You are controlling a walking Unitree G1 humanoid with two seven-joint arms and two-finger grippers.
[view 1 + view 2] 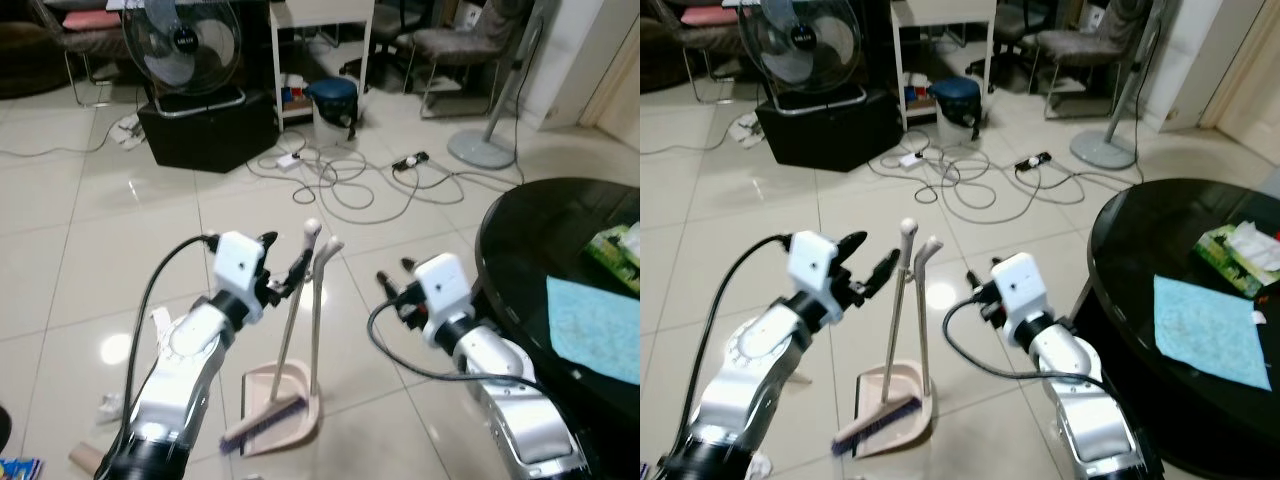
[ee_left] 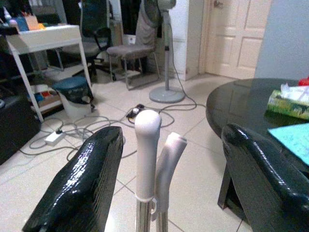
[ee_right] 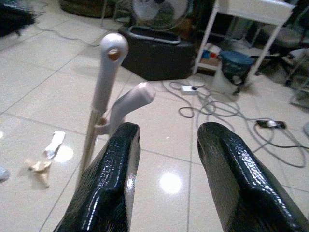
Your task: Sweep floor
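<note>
The left gripper point(image 1: 284, 266) gapes wide beside the broom point(image 1: 291, 340) handle. The right gripper point(image 1: 393, 271) hovers open nearby, to the right of the dustpan point(image 1: 281, 405).

Robot forearms and two-finger grippers, head and wrist views.
Each silver, rounded forearm ends in a white box-shaped wrist housing; the left gripper point(image 1: 283, 262) and right gripper point(image 1: 394, 271) carry long black fingers. A black cable loops from each housing back along its arm, toward 7 o'clock on the left. Close up, the fingers point(image 2: 79, 183) show glossy, finely pebbled black pads point(image 3: 232, 179).
</note>
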